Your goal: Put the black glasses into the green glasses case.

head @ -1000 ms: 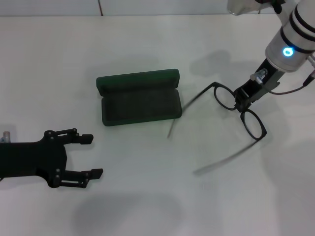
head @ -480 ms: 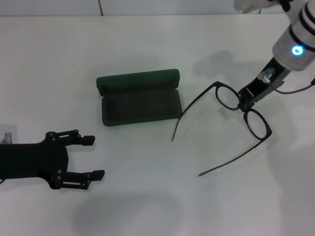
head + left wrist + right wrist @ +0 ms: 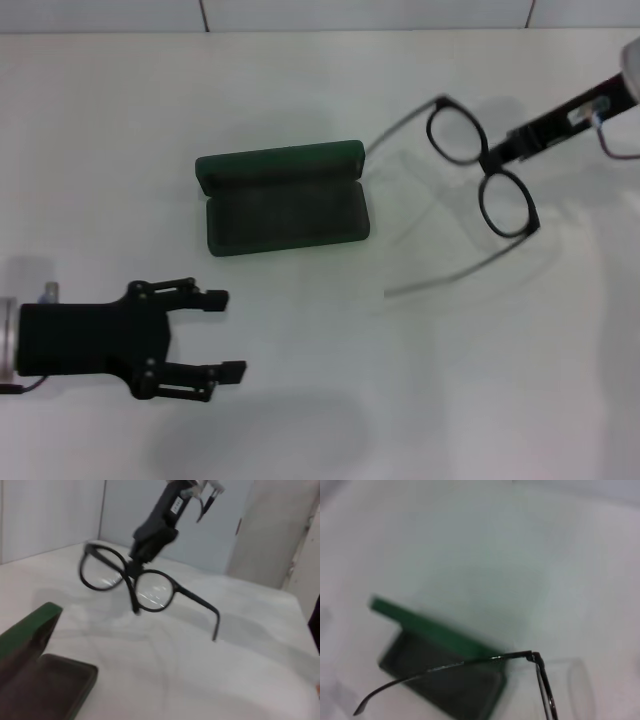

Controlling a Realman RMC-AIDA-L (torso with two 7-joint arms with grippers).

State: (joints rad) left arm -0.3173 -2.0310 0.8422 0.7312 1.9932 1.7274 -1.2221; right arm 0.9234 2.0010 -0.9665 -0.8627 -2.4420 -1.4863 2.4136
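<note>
While the right gripper [image 3: 497,158] pinches the black glasses [image 3: 480,175] by the bridge, aloft right of the open green glasses case [image 3: 283,198], splayed temples may snag the rim. Left gripper [image 3: 205,335] moving right, fingers apart, empty.

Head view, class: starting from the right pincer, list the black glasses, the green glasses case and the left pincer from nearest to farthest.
1. black glasses, held in the right pincer, lifted.
2. green glasses case, open, mid-table.
3. left pincer, near the left front edge.
</note>
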